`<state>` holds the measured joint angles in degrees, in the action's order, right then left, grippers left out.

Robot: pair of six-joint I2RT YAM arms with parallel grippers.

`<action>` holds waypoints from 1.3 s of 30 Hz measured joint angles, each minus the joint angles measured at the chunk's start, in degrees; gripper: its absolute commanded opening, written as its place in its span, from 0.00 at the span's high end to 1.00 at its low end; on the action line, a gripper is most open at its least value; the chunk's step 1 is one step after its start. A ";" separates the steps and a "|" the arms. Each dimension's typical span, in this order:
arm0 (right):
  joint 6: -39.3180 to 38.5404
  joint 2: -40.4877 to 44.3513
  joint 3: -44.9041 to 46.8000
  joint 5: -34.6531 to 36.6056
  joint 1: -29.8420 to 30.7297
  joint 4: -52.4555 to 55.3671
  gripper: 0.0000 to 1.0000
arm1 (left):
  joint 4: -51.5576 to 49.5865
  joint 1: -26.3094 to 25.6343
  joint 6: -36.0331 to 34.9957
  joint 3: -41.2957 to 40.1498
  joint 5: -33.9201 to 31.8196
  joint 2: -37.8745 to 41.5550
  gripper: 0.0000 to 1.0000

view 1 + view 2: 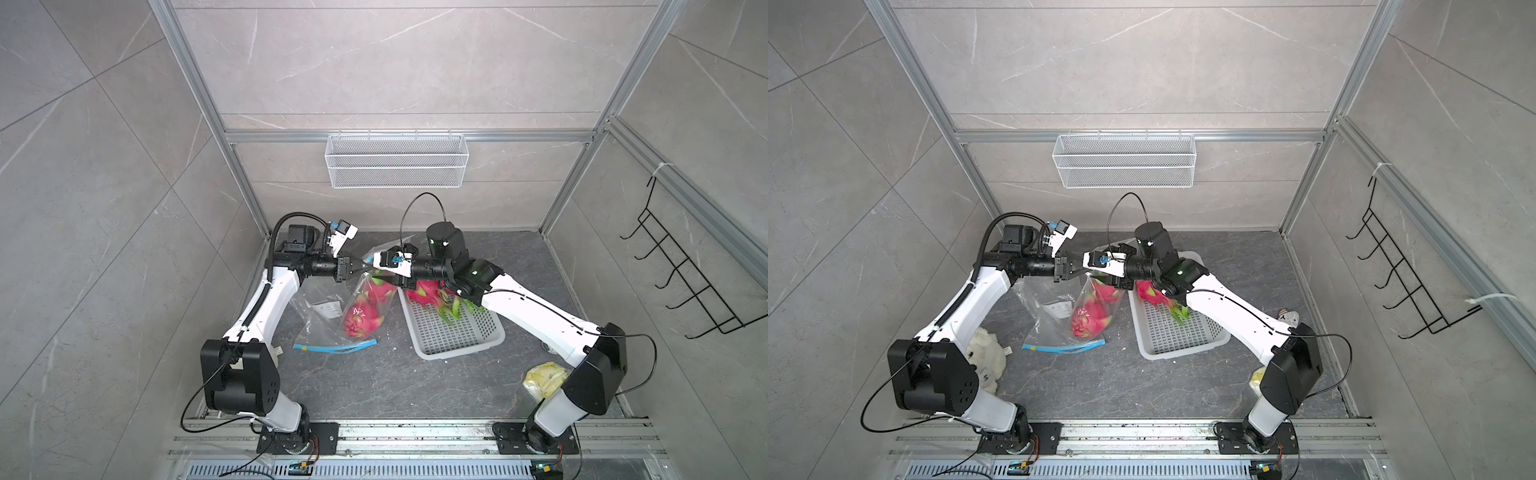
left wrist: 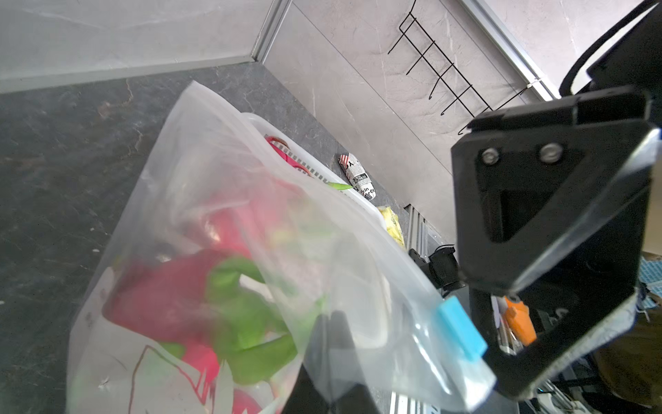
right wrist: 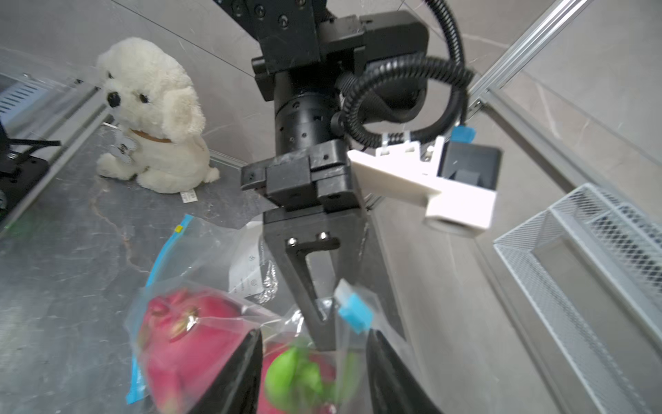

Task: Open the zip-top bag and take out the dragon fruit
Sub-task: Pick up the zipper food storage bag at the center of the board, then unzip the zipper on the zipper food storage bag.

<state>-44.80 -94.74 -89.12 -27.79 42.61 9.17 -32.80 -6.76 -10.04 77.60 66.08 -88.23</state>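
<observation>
left gripper (image 1: pixel 359 269) is clamped on the zip-top bag (image 1: pixel 322 309) corner, just left of the white basket (image 1: pixel 457 354). The bag label is too tiny to read. Two dragon fruit (image 1: pixel 364 320) sit inside, long axes running down the bag. right gripper (image 3: pixel 315 374) has its jaws apart.

Dragon fruit (image 1: pixel 363 318): magenta-pink skin, green scale tips. Zip-top bag (image 1: pixel 316 307): clear, with a blue zip strip (image 1: pixel 332 345) and a light-blue slider (image 3: pixel 354 313). Basket (image 1: pixel 453 328): white, grid of holes. Table (image 1: pixel 374 382): dark grey, pale veins. Walls (image 1: pixel 395 62): light grey, white veining. Plush dog (image 3: pixel 154 114): cream-white, black nose and eyes. Wire tray (image 1: pixel 397 160): white mesh. Hook rack (image 1: pixel 681 274): black. Small roll (image 2: pixel 356 175): newspaper print, red touches.
</observation>
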 measured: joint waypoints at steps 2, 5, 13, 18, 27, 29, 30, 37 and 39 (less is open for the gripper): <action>-1.05 0.02 0.00 0.72 -0.13 -0.74 0.53 | -0.90 0.00 0.00 -0.57 -0.04 0.24 1.00; -2.97 0.04 -0.04 1.01 -0.20 -0.66 0.53 | -1.92 0.00 -0.02 -1.90 -0.26 0.83 1.00; -8.00 0.02 -2.71 0.52 -0.07 3.50 0.55 | -2.93 -0.11 -0.07 -2.64 -1.01 1.62 1.00; -11.02 -0.81 -2.73 1.36 1.46 4.11 0.60 | -3.04 -0.11 -0.07 -2.64 -0.98 1.66 1.00; -13.51 -3.15 -2.71 4.09 2.56 3.41 0.66 | -3.23 -0.11 -0.26 -2.64 -0.98 1.81 1.00; -13.99 -3.54 -2.71 4.83 2.67 2.75 0.68 | -3.26 -0.13 -0.28 -2.64 -0.98 1.84 1.00; -14.19 -3.72 -2.71 5.22 2.78 2.49 0.69 | -3.28 -0.17 -0.28 -2.64 -0.96 1.84 1.00; -15.41 -4.28 -2.71 6.97 3.15 0.35 0.79 | -4.20 -0.48 -0.57 -2.64 -0.87 1.84 1.00; -15.78 -4.28 -2.71 7.54 3.26 -0.24 0.83 | -4.59 -0.50 -0.72 -2.64 -0.81 1.84 1.00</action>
<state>-60.58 -99.02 -91.83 -20.25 45.87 8.93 -37.39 -7.27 -10.76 74.96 65.28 -86.39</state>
